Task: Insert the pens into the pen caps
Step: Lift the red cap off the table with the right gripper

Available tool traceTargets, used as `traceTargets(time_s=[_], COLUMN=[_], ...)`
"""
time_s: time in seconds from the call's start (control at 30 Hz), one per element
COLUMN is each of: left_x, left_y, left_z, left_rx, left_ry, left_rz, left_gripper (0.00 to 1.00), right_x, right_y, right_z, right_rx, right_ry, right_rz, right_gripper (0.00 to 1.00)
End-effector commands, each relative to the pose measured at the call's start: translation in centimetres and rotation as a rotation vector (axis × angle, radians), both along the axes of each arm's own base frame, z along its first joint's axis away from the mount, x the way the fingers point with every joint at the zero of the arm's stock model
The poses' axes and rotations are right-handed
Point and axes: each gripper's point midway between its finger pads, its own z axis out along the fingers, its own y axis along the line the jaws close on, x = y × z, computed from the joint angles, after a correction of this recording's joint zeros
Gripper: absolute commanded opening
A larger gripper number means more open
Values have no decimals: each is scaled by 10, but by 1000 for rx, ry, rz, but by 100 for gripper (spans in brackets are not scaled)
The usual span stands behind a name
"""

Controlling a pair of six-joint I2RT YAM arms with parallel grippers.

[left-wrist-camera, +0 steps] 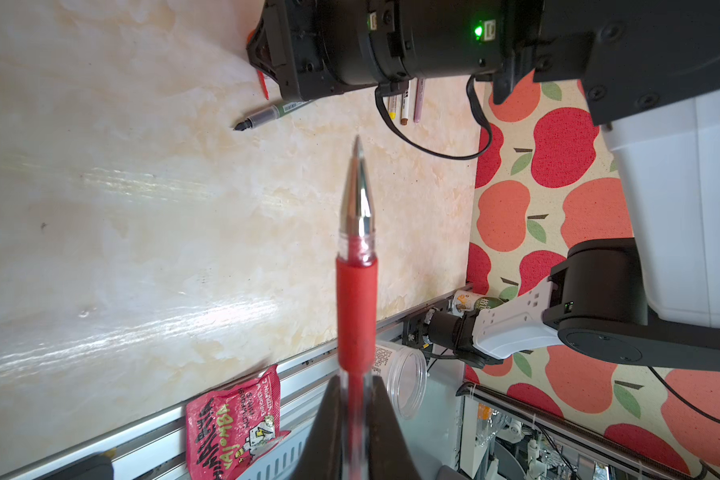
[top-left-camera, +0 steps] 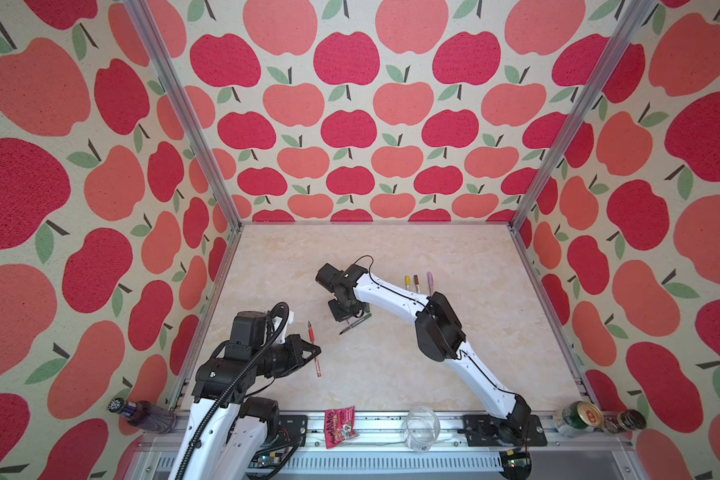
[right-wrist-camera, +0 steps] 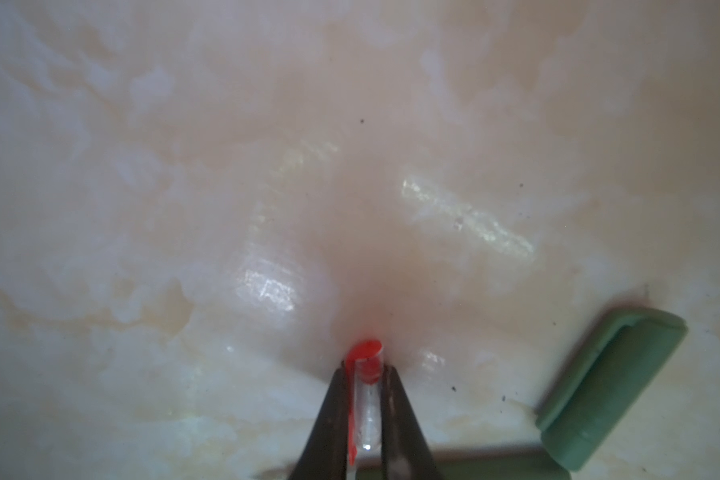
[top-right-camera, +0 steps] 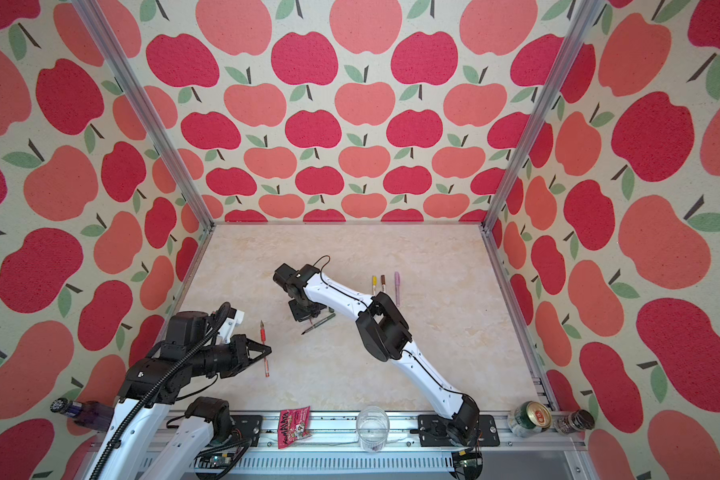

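My left gripper (left-wrist-camera: 356, 380) is shut on the clear barrel of the red pen (left-wrist-camera: 355, 291), whose metal tip points away from it; in both top views it holds the pen (top-left-camera: 313, 349) level above the table's left front. My right gripper (right-wrist-camera: 366, 372) points down at the table's middle (top-left-camera: 347, 318) and is shut on the red pen cap (right-wrist-camera: 368, 353), a clear tube with a red end and clip. A dark green pen (top-left-camera: 356, 323) lies uncapped just in front of that gripper. The dark green pen cap (right-wrist-camera: 612, 390) lies beside it. Yellow (top-left-camera: 407, 284), brown (top-left-camera: 416, 282) and lilac (top-left-camera: 430, 282) pens lie side by side behind the right arm.
On the front rail are a red snack packet (top-left-camera: 339, 426), a clear plastic cup (top-left-camera: 422, 428), a drinks can (top-left-camera: 576, 417) and a dark jar (top-left-camera: 624, 422). A bottle (top-left-camera: 142, 413) stands at the front left corner. Apple-patterned walls enclose the table on three sides.
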Motion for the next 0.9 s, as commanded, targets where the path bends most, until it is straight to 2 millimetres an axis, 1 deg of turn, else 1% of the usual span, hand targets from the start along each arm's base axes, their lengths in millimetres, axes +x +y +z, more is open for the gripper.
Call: traceTargets(time_s=[0.0,0.1,0.23,0.3,0.4,0.53,0.67,0.73,0.87], left_x=[1,2,5,8,12,20,27,29,35], left_y=[-2,-2,-5,-7,-13,-24,-40,-47,-64], left_z=[4,3,2,2,-1,-5,-11,-15,-15], left_rx=[0,-2,-2,2,15,34,51,61,73], left_ry=[-21,-20,-19,-19,-16,-19,-20,-13,-34], left_rz=[-13,-6,-7,-13,-25,-46,-81,-97,-140], left_gripper=[6,6,6,6,6,6,6,6,6], right_x=[8,13,26,33,44,54,57,58,56], right_y=[-4,0,6,9,7,-4,-20,-28,-39], right_z=[9,23,50,65,88,114,136,143,157], right_rx=[11,59,163,233,327,412,462,480,534], right_ry=[-22,-43,-80,-92,-109,-134,-175,-184,-186], right_rz=[-18,-22,-53,-70,-111,-155,-174,-183,-186], right_gripper=[8,5,0,0,0,0,0,0,0])
